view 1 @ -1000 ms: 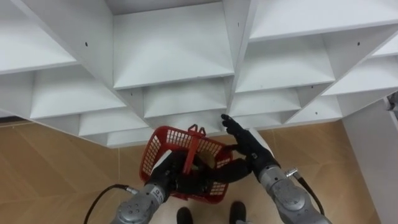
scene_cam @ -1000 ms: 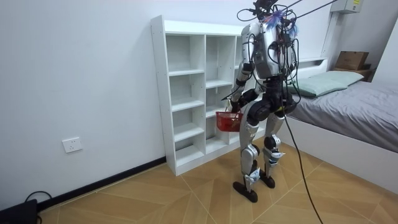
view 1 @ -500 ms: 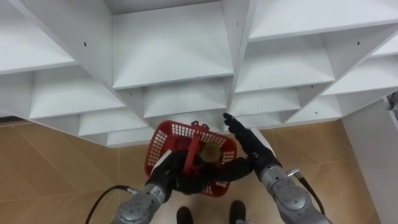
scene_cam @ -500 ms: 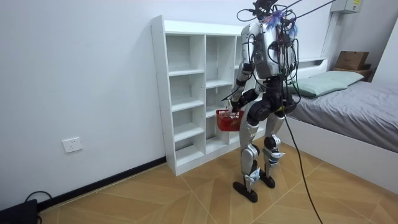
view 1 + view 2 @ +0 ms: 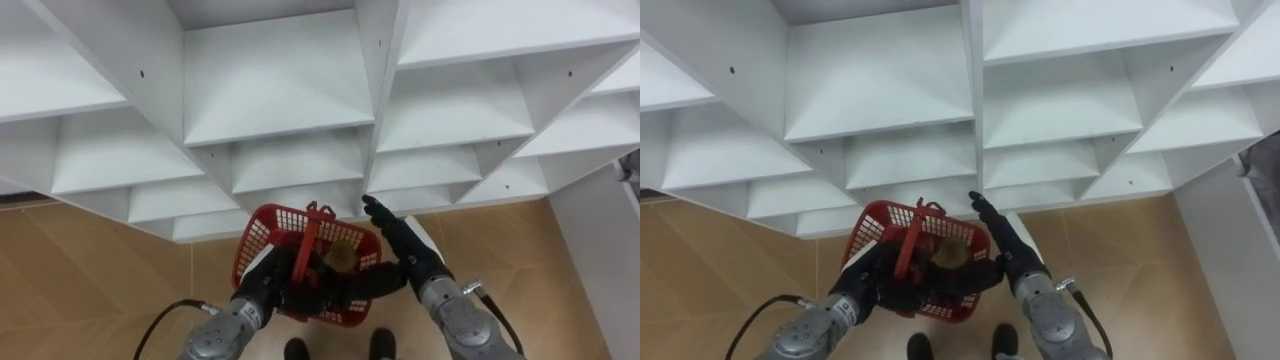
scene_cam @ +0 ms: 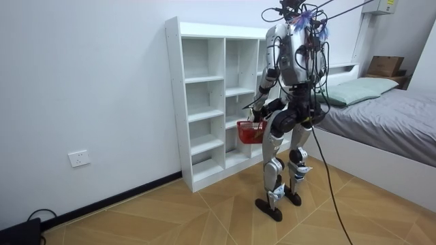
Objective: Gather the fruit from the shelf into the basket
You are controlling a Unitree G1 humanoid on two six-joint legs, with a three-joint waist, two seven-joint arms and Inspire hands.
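A red mesh basket (image 5: pixel 262 238) hangs in front of my body, below the white closet (image 5: pixel 280 80) whose shelves stand bare. A brownish fruit (image 5: pixel 338 256) lies inside the basket near its right side. My left hand (image 5: pixel 272 282) is curled on the basket at the foot of its upright red handle (image 5: pixel 308 232). Against the basket's right rim is my right hand (image 5: pixel 398 240), open, its fingers straight and pointing toward the shelves. In the room view I stand upright facing the closet (image 6: pixel 204 102), the basket (image 6: pixel 250 131) at hip height.
Wooden floor (image 5: pixel 90 270) lies below the closet. In the room view a bed (image 6: pixel 388 129) stands to the right behind me, and a white wall with a socket (image 6: pixel 79 158) is on the left.
The brownish fruit has come into sight inside the basket. The basket has shifted slightly right and up, and my right hand has stayed beside its rim.
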